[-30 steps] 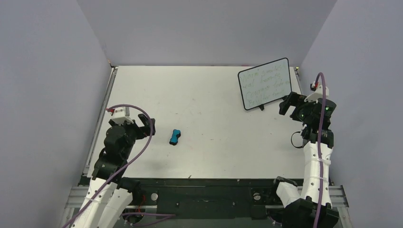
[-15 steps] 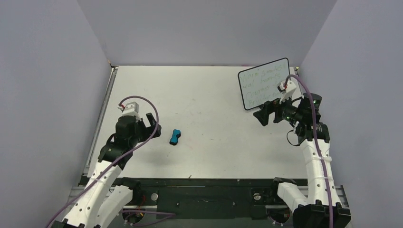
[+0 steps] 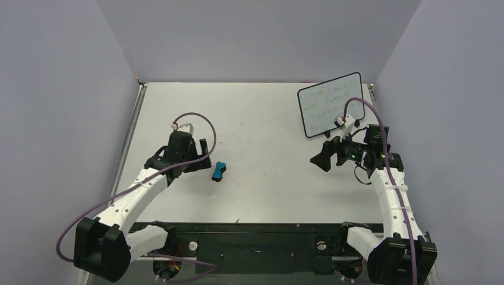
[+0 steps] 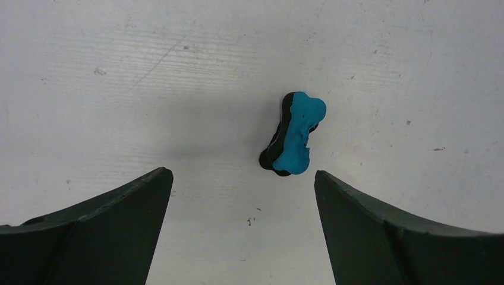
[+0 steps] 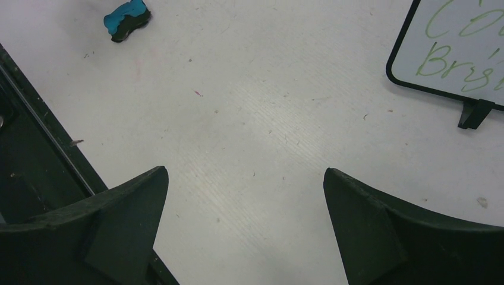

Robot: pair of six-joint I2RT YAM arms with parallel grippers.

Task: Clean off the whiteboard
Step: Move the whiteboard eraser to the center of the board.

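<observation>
**Written board at the far right, eraser not yet lifted: hazards of the approach**

The small white rectangular whiteboard with a thin black rim (image 3: 331, 104) stands tilted on a thin wire stand with black feet (image 3: 326, 135). It sits at the far right corner of the white table (image 3: 255, 107). Faint green handwriting covers its face, and no part looks wiped. The right arm's fingers (image 5: 380, 231) hang spread and empty near the board's lower edge, pointing across the table rather than at the board.

Well apart from the board, left of centre, lies the small blue bone-shaped eraser with a black underlayer (image 4: 294, 133). The left arm's fingers (image 4: 107, 231) are spread wide and hold nothing. The eraser lies ahead of the gap between them, nearer the right-hand finger, and touches neither.

Probable failure modes:

- **Off-centre closure.** One finger would likely reach the eraser first and spin or skid it over the smooth table.
- **Wrong face outward.** If the eraser is held with its wiping layer covered or turned away, it would smear the writing rather than clear it.
- **Unbraced board.** The stand looks light, so wiping pressure could tip the board back or push it toward the wall.
- **Crowding.** The right arm sits close to the stand, and a careless swing, or both arms meeting there, could knock the board over.
</observation>
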